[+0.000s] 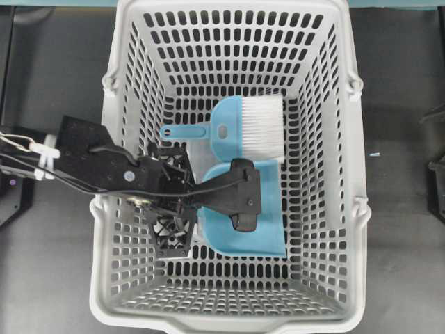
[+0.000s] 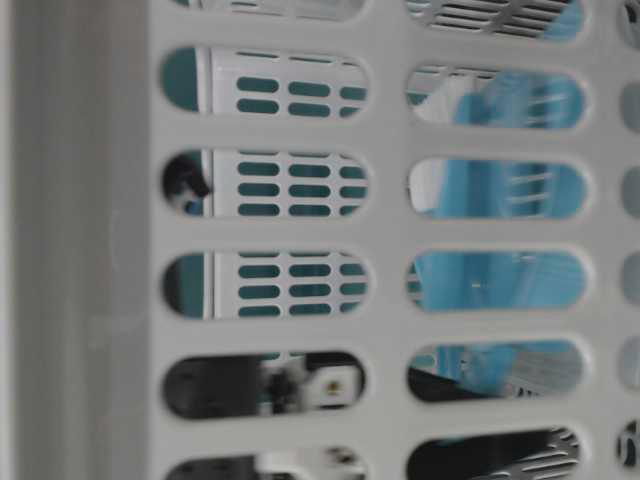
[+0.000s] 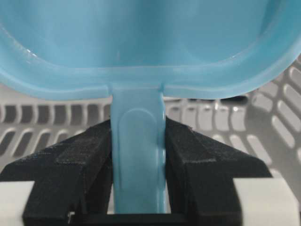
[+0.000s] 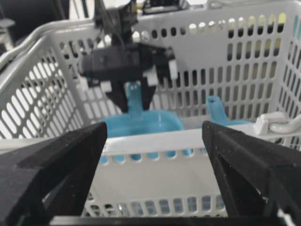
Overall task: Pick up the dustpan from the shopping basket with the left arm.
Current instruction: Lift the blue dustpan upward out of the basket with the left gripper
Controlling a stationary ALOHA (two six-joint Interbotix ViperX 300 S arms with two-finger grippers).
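Note:
The teal-blue dustpan lies in the light-grey shopping basket, right of its middle, partly under my left arm. My left gripper reaches in over the basket's left rim. In the left wrist view its black fingers press both sides of the dustpan's handle, with the scoop just beyond. The right wrist view shows the left gripper shut on the upright handle above the scoop. My right gripper stands open outside the basket's rim, holding nothing.
A teal hand brush with white bristles lies just behind the dustpan, its handle pointing left. The basket's slotted walls enclose everything closely. Dark tabletop surrounds the basket.

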